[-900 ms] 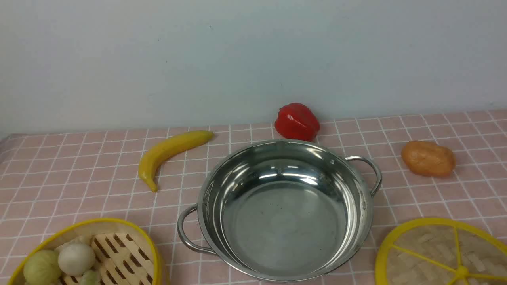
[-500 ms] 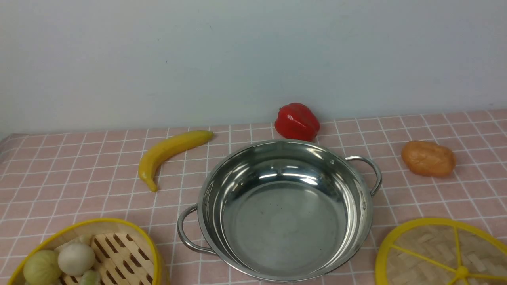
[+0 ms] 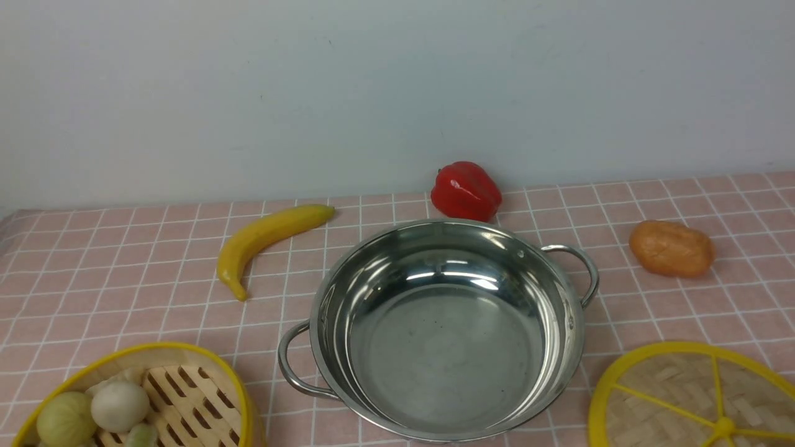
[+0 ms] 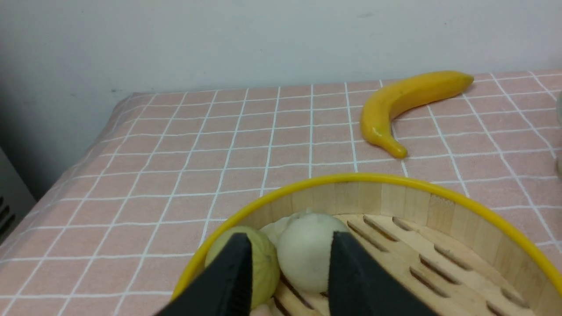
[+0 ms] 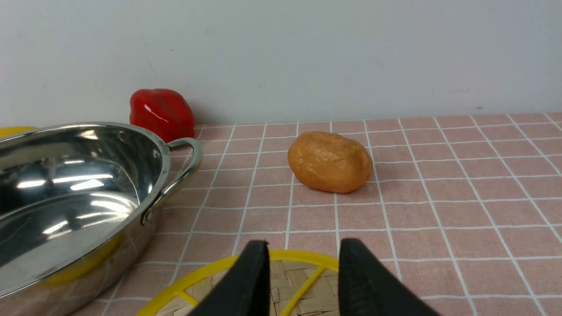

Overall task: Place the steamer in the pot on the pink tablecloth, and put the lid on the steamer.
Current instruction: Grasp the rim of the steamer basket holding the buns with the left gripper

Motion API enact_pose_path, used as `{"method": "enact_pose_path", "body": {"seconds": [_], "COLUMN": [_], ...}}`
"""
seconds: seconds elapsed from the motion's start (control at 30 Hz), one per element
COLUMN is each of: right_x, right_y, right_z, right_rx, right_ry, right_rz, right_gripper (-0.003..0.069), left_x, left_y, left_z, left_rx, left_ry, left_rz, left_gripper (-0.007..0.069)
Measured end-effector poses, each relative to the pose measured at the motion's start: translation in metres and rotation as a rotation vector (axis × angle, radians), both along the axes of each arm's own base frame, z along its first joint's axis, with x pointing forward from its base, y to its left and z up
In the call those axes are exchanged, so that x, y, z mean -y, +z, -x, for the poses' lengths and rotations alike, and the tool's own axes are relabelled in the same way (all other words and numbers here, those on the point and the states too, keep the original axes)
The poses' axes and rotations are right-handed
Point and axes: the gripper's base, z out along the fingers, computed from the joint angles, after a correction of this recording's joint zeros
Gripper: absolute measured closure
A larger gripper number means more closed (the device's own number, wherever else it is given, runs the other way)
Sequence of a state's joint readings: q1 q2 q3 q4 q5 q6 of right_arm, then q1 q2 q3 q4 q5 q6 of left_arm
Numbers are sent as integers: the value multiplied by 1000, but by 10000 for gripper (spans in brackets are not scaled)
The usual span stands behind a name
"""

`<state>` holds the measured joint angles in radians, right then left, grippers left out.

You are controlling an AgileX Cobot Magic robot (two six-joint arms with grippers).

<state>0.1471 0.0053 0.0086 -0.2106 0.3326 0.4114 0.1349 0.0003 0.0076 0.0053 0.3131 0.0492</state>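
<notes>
Front view: wide steel pot (image 3: 447, 347) upright on the pink tablecloth (image 3: 124, 261), bare inside, one loop handle toward the near left, the other toward the far right. To the pot's left and nearer the robot, the steamer (image 3: 192, 403), apart from the pot, partly cut off by the frame edge, with pale round buns (image 3: 118, 405) on its slatted floor. To the pot's right and nearer the robot, the lid (image 3: 671, 397), flat on the cloth just beside the pot, also cut off by the frame. To the pot's left and farther back, a banana (image 3: 261, 239); just behind the pot's far rim, a red pepper (image 3: 466, 191); to the pot's right, past the far-right handle, a potato (image 3: 671, 248).

Left wrist view: left claw (image 4: 290, 239) on the pot's left, poised over the steamer's rim and buns, black fingers (image 4: 228, 281) parted with a clear gap, gripping nothing.

Right wrist view: right claw (image 5: 303, 245) on the pot's right, poised over the lid's edge, fingers parted likewise, gripping nothing.
</notes>
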Motion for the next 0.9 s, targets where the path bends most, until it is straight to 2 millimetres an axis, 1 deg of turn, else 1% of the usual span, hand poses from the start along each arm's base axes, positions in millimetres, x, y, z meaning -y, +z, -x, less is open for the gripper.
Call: {"method": "enact_pose_path", "body": {"seconds": [0.03,0.07,0.1,0.13,0.17,0.27,0.3,0.47,0.57,0.63,0.7,0.83,0.9], "right_x": [0,0,0,0,0,0,0,0,0,0,0,0,0], "right_y": [0,0,0,0,0,0,0,0,0,0,0,0,0], "right_z": [0,0,0,0,0,0,0,0,0,0,0,0,0], "right_rx": [0,0,0,0,0,0,0,0,0,0,0,0,0], "right_ry": [0,0,0,0,0,0,0,0,0,0,0,0,0], "right_rz": [0,0,0,0,0,0,0,0,0,0,0,0,0], "right_gripper": [417,417,417,417,417,417,417,417,417,417,417,417,417], "left_x": [1,2,2,3,3,2,1,-1,2,7,11,19,24], "left_y": [4,5,8,13,17,21,26,30,32,42,63,98,115], "left_z": [-1,-1,-2,-3,-3,-3,-2,-2,-2,1,7,23,31], "left_rx": [58,75,116,179,223,280,343,408,353,308,295,268,223], "left_ry": [3,4,7,13,16,23,32,50,29,-8,-51,-130,-175], "left_rz": [83,110,177,285,335,386,446,560,567,538,491,364,297], "left_gripper": [382,382,382,382,382,382,382,382,382,382,382,382,382]}}
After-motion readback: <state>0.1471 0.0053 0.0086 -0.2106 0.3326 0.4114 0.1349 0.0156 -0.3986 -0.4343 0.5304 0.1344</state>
